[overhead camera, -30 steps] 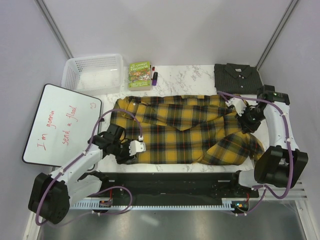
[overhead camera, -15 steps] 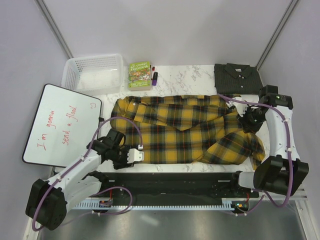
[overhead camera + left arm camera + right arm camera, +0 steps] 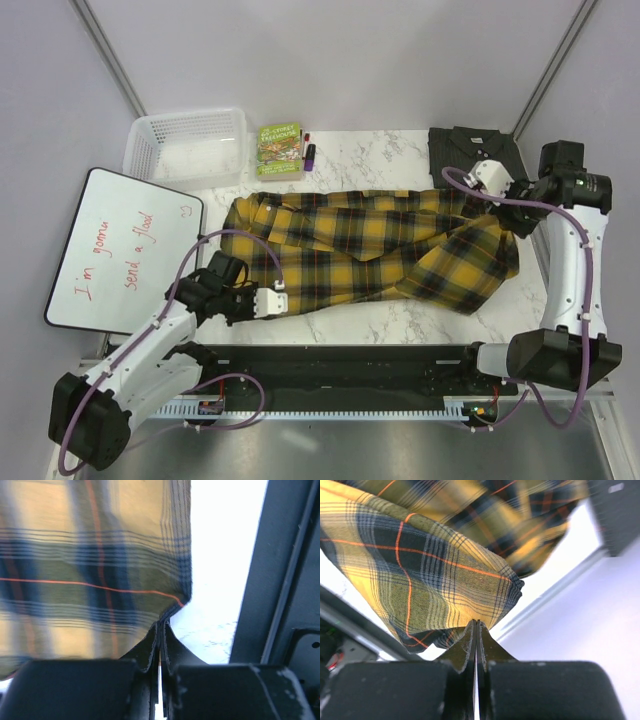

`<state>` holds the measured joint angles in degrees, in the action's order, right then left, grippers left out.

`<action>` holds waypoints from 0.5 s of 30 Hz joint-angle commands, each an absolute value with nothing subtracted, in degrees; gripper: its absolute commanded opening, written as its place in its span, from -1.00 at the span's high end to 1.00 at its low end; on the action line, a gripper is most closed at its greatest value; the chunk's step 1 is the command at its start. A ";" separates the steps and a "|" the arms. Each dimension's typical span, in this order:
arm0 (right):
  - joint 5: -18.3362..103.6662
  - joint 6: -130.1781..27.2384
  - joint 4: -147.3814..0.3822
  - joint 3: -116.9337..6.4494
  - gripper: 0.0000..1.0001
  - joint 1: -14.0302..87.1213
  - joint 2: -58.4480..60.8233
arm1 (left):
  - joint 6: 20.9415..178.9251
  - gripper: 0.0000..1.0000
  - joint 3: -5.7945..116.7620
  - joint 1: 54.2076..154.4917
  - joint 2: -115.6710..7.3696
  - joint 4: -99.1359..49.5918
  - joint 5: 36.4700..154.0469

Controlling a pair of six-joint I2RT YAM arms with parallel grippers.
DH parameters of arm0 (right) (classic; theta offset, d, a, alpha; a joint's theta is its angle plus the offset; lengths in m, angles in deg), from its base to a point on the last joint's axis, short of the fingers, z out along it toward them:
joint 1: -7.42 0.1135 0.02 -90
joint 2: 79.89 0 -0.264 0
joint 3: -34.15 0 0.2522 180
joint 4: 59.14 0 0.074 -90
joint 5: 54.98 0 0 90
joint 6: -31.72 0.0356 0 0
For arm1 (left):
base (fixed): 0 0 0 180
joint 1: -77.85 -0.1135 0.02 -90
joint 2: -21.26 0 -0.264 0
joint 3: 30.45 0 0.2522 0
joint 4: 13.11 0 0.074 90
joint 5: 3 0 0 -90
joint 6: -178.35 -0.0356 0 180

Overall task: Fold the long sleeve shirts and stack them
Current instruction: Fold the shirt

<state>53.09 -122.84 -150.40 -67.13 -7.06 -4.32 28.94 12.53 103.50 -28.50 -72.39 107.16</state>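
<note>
- Left jaws are clenching the plaid shirt (image 3: 370, 250) at its near left corner.
- Right jaws are pinching its right end, holding it raised beside the grey shirt (image 3: 462, 146).

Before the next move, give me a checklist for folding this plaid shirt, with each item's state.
1. The left tool is shut on the plaid shirt at its near left corner: ok.
2. The right tool is shut on the shirt's right end: ok.
3. Cloth flat between the two grips: not ok, the right end is raised and bunched.
4. The folded charcoal shirt is clear of the right tool: ok, the tool is well above it.
</note>
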 commanded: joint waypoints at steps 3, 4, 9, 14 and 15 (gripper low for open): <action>55.24 -123.24 -155.88 -78.12 1.00 -7.35 -2.64 | 34.12 0.97 20.84 103.52 -29.98 -70.83 108.71; 55.67 -123.15 -155.52 -79.09 1.00 -7.26 -2.20 | 34.65 0.96 21.54 103.51 -30.68 -70.30 108.36; 55.07 -124.37 -153.77 -84.37 1.00 -5.16 1.05 | 34.21 0.97 24.79 102.29 -33.06 -65.82 105.20; 50.15 -124.73 -148.33 -86.57 1.00 1.16 4.56 | 33.25 0.96 28.40 99.91 -38.32 -62.57 103.44; 48.14 -124.82 -147.36 -86.66 1.00 2.14 5.00 | 32.99 0.96 28.66 99.65 -38.94 -61.08 103.08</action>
